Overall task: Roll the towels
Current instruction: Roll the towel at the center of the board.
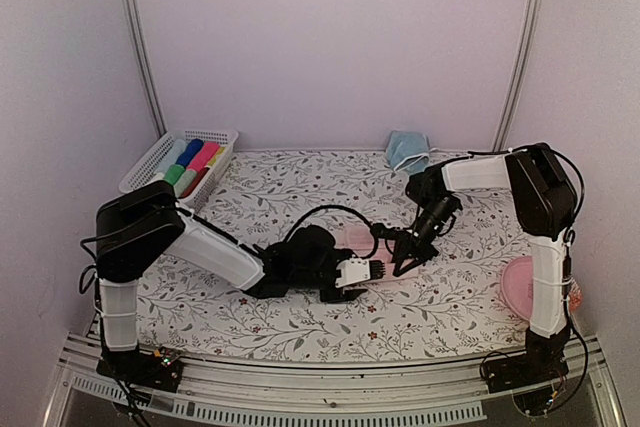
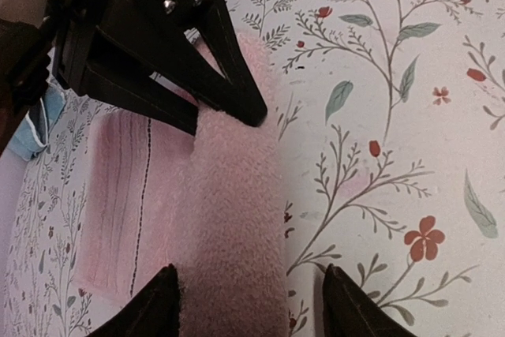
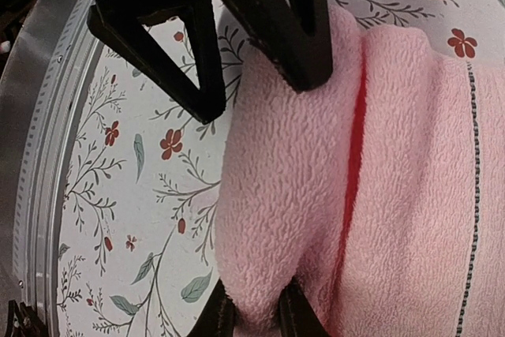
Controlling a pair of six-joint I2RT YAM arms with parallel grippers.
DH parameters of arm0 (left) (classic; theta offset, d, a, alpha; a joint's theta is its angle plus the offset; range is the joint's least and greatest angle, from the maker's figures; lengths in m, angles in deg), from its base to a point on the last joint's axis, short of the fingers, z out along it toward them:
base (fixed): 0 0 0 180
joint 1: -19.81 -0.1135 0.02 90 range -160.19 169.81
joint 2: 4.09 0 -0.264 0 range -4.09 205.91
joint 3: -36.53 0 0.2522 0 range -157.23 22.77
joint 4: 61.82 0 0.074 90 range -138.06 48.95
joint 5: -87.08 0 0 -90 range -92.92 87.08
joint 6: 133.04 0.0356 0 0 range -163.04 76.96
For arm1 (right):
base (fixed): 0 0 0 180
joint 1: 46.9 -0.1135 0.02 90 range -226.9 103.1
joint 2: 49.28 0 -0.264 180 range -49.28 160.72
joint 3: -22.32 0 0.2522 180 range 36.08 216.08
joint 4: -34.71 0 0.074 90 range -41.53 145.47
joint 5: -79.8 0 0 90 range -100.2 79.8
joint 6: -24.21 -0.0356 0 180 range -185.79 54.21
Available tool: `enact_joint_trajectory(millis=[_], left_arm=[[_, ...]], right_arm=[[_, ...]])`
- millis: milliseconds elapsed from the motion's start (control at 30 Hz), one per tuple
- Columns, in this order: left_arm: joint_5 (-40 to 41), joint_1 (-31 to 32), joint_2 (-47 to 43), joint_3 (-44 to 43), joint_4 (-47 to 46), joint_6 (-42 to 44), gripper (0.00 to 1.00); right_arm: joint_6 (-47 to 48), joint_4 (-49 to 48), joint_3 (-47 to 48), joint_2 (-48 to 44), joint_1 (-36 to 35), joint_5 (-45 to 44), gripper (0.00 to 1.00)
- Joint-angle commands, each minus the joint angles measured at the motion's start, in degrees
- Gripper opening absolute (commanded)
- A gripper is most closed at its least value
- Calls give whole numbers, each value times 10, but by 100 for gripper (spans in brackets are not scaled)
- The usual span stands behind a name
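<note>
A pink towel (image 1: 362, 239) lies on the flowered cloth at mid-table, its near edge rolled into a thick roll (image 2: 229, 219) with a flat part (image 2: 126, 203) beside it. My left gripper (image 1: 377, 270) is open; in the left wrist view its fingertips (image 2: 154, 305) stand on either side of the roll's end, the gripper (image 2: 252, 305) straddling it. My right gripper (image 1: 404, 264) faces it from the other end. In the right wrist view it (image 3: 254, 317) is nearly shut, with the roll (image 3: 284, 195) between its tips.
A white basket (image 1: 150, 162) with several rolled coloured towels stands at the back left. A crumpled light blue face mask (image 1: 407, 150) lies at the back centre. A pink round dish (image 1: 525, 285) sits by the right arm's base.
</note>
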Motion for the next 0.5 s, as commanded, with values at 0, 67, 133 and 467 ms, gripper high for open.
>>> enact_joint_trajectory(millis=[0, 67, 133, 467], left_arm=[[17, 12, 23, -17, 19, 10, 60], [24, 11, 27, -19, 24, 9, 60], [31, 11, 31, -24, 30, 8, 58], [70, 11, 59, -51, 53, 6, 31]], right_arm=[[1, 29, 4, 19, 3, -7, 14], [4, 33, 6, 21, 4, -6, 14], [5, 36, 8, 23, 4, -5, 14], [10, 40, 9, 25, 5, -7, 16]])
